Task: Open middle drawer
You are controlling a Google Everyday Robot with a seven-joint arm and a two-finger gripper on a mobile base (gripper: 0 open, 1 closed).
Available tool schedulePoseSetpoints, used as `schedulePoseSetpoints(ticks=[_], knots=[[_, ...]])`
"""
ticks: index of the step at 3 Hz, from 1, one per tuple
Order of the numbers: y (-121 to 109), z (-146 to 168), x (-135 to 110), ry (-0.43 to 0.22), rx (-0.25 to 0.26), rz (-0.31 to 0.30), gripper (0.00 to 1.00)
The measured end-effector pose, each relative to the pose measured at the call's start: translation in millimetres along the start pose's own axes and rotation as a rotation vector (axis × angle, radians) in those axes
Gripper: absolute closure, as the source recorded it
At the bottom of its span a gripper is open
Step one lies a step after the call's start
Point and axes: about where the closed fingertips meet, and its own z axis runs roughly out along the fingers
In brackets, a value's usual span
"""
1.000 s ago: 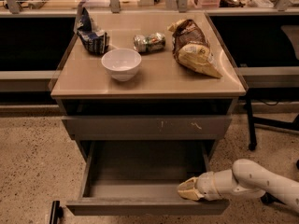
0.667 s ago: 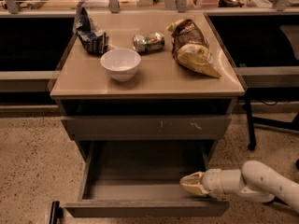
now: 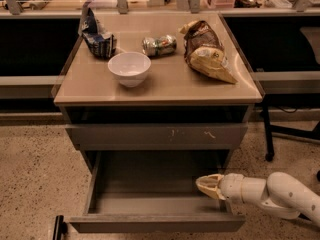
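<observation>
The middle drawer (image 3: 155, 223) is pulled far out of the cabinet. Its plain grey front faces me at the bottom of the view and its grey interior (image 3: 155, 176) holds nothing. Above it sits the scratched grey drawer front (image 3: 157, 135), only slightly out. My gripper (image 3: 206, 185), cream-coloured on a white arm (image 3: 280, 195), comes in from the right. It sits at the open drawer's right side wall, just above it, and points left. Its fingers are slightly open and hold nothing.
On the tan cabinet top (image 3: 165, 86) are a white bowl (image 3: 129, 68), a blue chip bag (image 3: 97, 36), a crushed can (image 3: 159, 45) and a brown snack bag (image 3: 206, 49). A black chair leg (image 3: 268, 134) stands to the right on the speckled floor.
My gripper has moved up and back from the drawer's front right corner to its right side wall. The drawer stays pulled out.
</observation>
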Motion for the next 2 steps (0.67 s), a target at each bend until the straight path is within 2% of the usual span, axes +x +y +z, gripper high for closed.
schedulePoseSetpoints(ticks=[2], knots=[[0.0, 0.1, 0.0, 0.0, 0.0, 0.0, 0.35]])
